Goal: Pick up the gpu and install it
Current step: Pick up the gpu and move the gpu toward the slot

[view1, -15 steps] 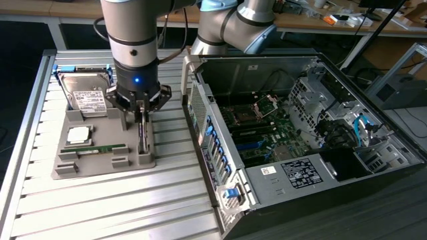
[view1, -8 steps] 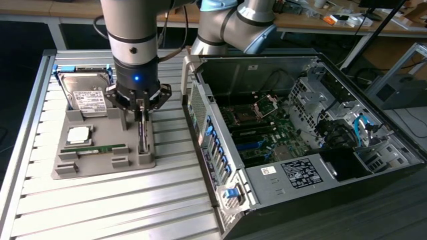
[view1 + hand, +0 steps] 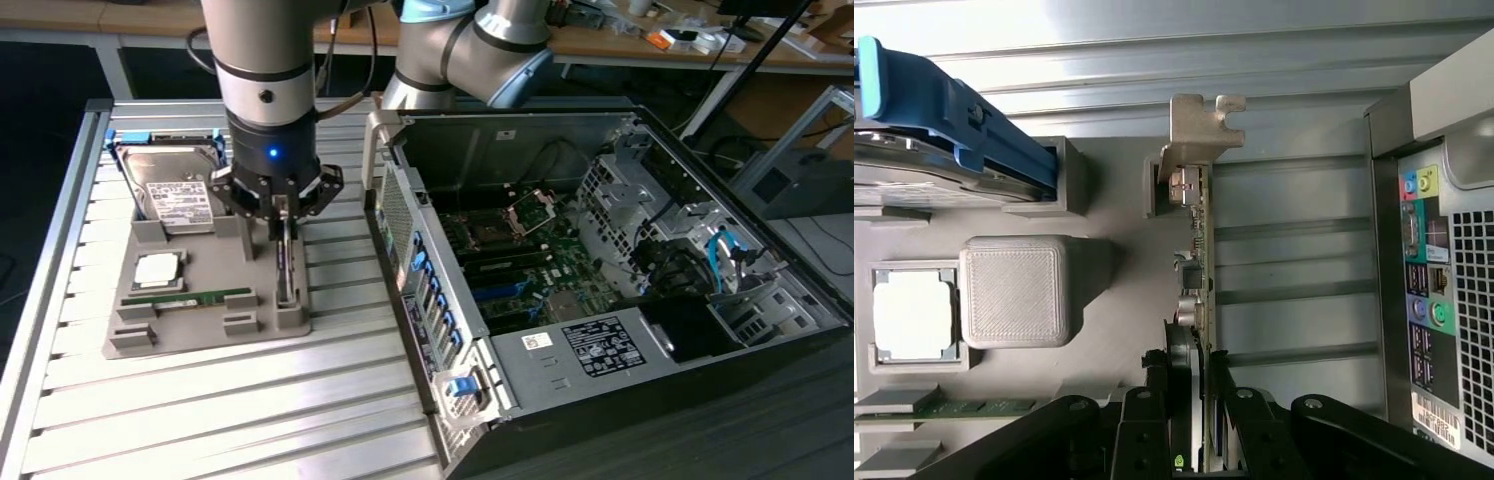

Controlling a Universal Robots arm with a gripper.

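exterior view: a grey moulded tray (image 3: 200, 328) lies on the slatted metal table (image 3: 200, 420), to the exterior view's left of an open computer case (image 3: 395, 215). the tray has several pockets. the far pocket holds a silver hard drive (image 3: 178, 195) with a white label, set in a blue carrier (image 3: 974, 120). nearer, a square pocket holds a processor chip (image 3: 158, 267). just nearer again, a narrow green memory stick (image 3: 187, 297) lies in a long groove. along the tray's edge at the exterior view's right, the gpu (image 3: 287, 272) stands on edge in its own slot, running from far to near. the gripper (image 3: 283, 228) hangs straight down over the far part of the card. in the wrist view its black fingers (image 3: 1137, 430) sit narrow, one against each face of the gpu, clamped on the card, which is seated in the tray slot. the card's silver bracket (image 3: 1199, 125) stands at the far end, away from the fingers, resting in a grey notch of the tray. inside the case the motherboard (image 3: 534, 270) lies against the bottom wall.
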